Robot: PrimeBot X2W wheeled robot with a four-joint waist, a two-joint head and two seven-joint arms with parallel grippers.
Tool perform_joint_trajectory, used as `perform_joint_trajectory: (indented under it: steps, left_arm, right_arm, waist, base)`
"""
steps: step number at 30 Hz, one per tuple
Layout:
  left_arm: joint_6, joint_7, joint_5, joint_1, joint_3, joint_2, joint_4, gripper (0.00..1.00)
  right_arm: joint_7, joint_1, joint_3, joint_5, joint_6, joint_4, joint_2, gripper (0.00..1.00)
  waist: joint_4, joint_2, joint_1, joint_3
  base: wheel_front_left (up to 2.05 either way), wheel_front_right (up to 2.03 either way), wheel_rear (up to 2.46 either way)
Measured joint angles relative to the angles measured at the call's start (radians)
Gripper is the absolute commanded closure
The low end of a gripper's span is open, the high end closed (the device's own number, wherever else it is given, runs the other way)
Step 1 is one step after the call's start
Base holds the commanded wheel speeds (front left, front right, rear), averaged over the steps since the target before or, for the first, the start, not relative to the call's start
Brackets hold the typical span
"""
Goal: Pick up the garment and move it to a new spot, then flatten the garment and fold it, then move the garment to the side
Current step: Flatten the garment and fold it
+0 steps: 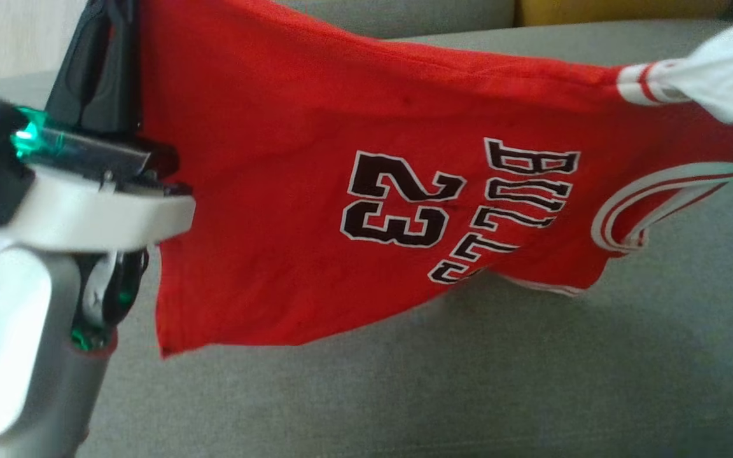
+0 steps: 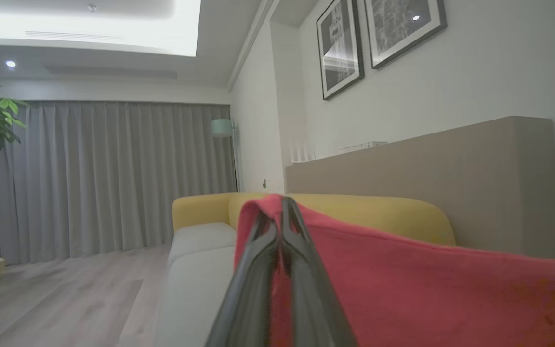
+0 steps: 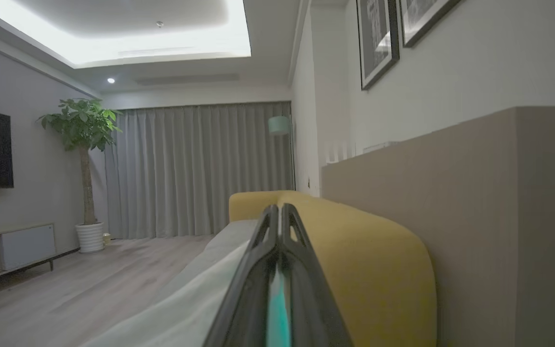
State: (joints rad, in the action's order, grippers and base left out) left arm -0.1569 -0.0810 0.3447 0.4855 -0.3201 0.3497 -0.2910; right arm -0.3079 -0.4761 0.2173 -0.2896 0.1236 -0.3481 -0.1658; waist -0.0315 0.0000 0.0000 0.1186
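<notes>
The red jersey (image 1: 277,191) lettered BULLS 23 hangs stretched in the air above the grey fabric sofa seat (image 1: 468,381), one edge pinched in the closed left gripper (image 2: 281,205), while the right gripper (image 3: 278,208) is closed too, its hold unclear.

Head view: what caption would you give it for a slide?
Red jersey held stretched in the air over a grey sofa, left arm alongside.
</notes>
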Motion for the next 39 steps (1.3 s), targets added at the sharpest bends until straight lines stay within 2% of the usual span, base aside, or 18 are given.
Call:
perform_joint_trajectory:
  steps: [3,8,9,15,20,26,30,35,39]
  left_arm:
    - [0.027,-0.002,0.038,0.065,-0.001,-0.021,0.089,1.0]
    - [0.081,-0.059,0.054,0.296,-0.001,-0.067,0.311,1.0]
    - [0.081,-0.059,0.054,0.296,-0.001,-0.067,0.311,1.0]
    - [0.132,-0.159,0.064,0.55,0.01,-0.147,0.622,1.0]
    - [0.157,-0.176,0.065,0.68,0.067,-0.197,0.843,1.0]
    - [0.183,-0.176,0.018,0.706,0.097,-0.23,1.065,1.0]
    - [0.202,-0.176,0.001,0.688,0.091,-0.248,1.232,1.0]
    - [0.219,-0.175,0.001,0.637,0.084,-0.272,1.383,1.0]
    - [0.229,-0.175,0.01,0.616,0.101,-0.274,1.422,1.0]
  right_arm:
    - [0.012,-0.083,-0.023,-0.023,0.0,0.109,-0.008,1.0]
    - [0.095,-0.336,-0.077,-0.042,0.0,0.344,-0.048,1.0]
    - [0.095,-0.336,-0.077,-0.042,0.0,0.344,-0.048,1.0]
    - [0.256,-0.636,-0.187,-0.045,0.0,0.654,-0.078,1.0]
    - [0.38,-0.812,-0.286,-0.047,0.0,0.909,-0.065,1.0]
    - [0.403,-0.847,-0.4,-0.049,0.0,1.218,-0.031,1.0]
    - [0.383,-0.843,-0.459,-0.061,0.0,1.369,0.012,1.0]
    - [0.377,-0.81,-0.5,-0.095,0.0,1.484,0.027,1.0]
    - [0.404,-0.759,-0.534,-0.131,0.0,1.517,0.027,1.0]
  waist:
    - [0.0,0.0,0.0,0.027]
    - [0.007,0.0,0.0,0.081]
    - [0.007,0.0,0.0,0.081]
    - [0.021,0.0,0.0001,0.145]
    - [0.028,0.0,0.0001,0.183]
    - [0.021,0.0,0.0001,0.209]
    - [0.011,0.0,0.0001,0.224]
    - [0.006,0.0,0.0,0.244]
    - [0.004,0.0,0.0,0.253]
  base:
    - [0.0,0.0,0.0]
    - [0.0,0.0,0.0]
    - [0.0,0.0,0.0]
    - [0.0,0.0,0.0]
    - [0.0,0.0,0.0]
    - [0.0,0.0,0.0]
    - [0.0,0.0,0.0]
    - [0.0,0.0,0.0]
    - [0.0,0.0,0.0]
